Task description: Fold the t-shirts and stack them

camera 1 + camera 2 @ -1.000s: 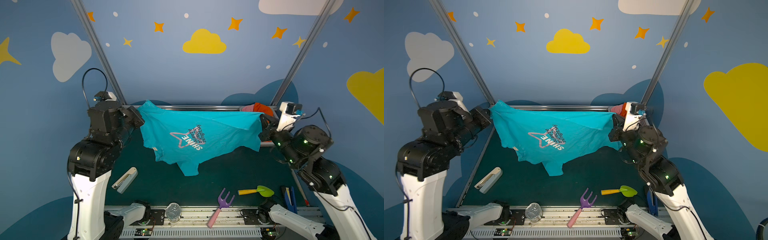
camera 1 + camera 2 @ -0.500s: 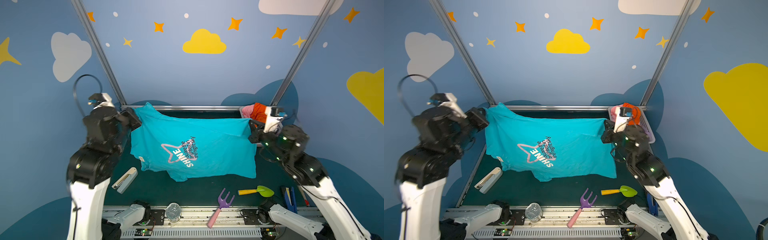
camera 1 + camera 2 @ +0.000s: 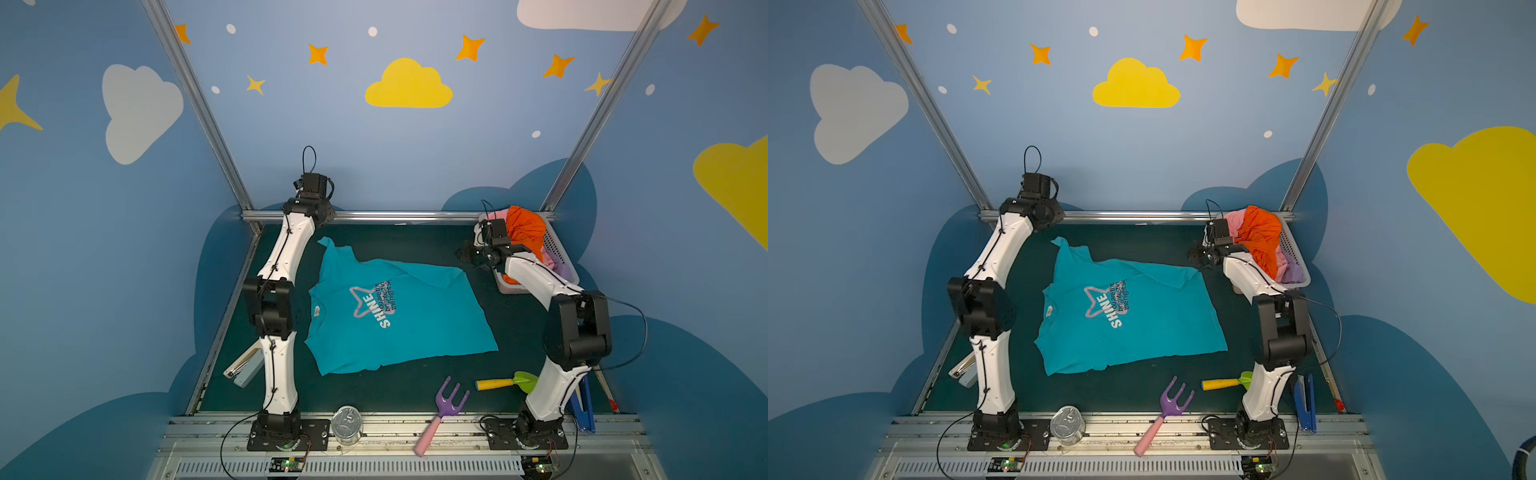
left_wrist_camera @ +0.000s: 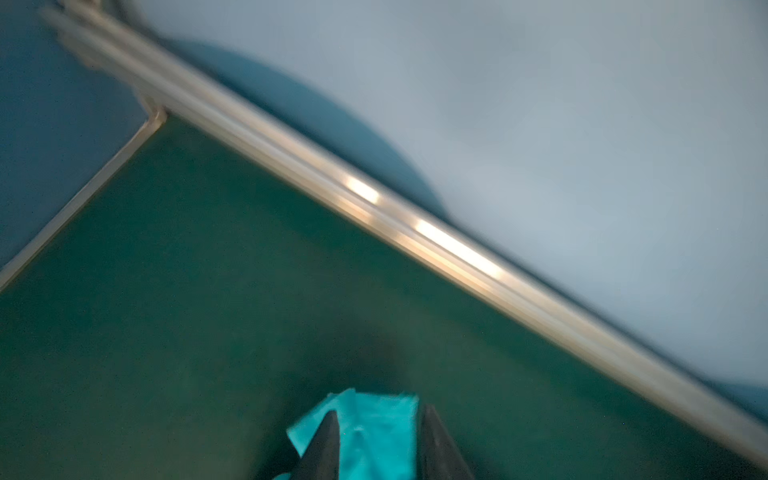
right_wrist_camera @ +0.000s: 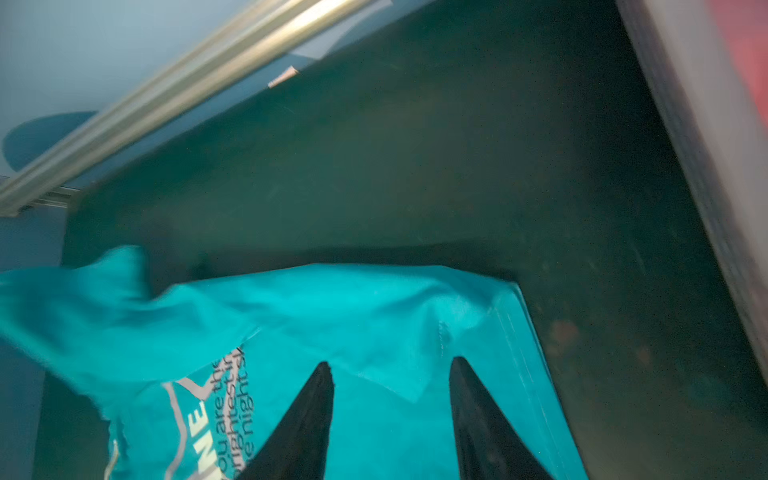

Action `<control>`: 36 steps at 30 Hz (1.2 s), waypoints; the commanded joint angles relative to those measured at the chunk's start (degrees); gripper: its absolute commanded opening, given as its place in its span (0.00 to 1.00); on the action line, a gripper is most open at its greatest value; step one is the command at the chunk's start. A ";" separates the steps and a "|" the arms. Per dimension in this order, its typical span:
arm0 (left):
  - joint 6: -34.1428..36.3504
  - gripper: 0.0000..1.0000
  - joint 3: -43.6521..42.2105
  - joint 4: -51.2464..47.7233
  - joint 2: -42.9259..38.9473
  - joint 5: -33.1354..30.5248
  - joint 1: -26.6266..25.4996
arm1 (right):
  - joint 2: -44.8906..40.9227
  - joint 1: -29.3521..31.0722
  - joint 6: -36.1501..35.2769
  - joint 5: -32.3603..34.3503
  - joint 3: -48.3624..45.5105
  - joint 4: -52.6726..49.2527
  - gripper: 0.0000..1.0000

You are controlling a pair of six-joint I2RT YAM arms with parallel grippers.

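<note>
Two grippers, jaws apart: left gripper [image 4: 376, 415] and right gripper [image 5: 390, 361] both poised over teal t-shirt [image 3: 395, 316], which lies spread on green mat [image 3: 415, 245].

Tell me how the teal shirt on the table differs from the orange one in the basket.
The teal shirt lies spread nearly flat on the green table; the orange shirt is bunched up in the white basket. The teal shirt carries a printed star and words; the orange shirt looks plain. The teal shirt lies alone; the orange shirt sits among pink cloth. Both are unfolded.
</note>
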 commanded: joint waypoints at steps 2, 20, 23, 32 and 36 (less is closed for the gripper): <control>0.62 0.42 33.94 -24.81 9.22 1.83 -0.11 | -3.14 0.46 0.03 -5.27 8.06 -4.74 0.53; -9.15 0.48 -70.96 0.14 -55.32 0.92 -14.74 | -37.11 36.27 -13.10 10.72 -31.34 -8.97 0.53; -11.41 0.42 -79.86 0.12 -59.98 1.85 -15.70 | -37.06 44.79 -9.19 10.64 -35.32 -6.59 0.53; -19.44 0.37 -96.96 12.42 -59.63 5.29 -15.71 | -22.25 57.66 -3.31 9.26 -31.54 -0.63 0.52; -19.89 0.35 -96.37 13.59 -52.54 4.42 -14.62 | -11.32 59.21 -2.48 6.06 -21.10 -6.21 0.51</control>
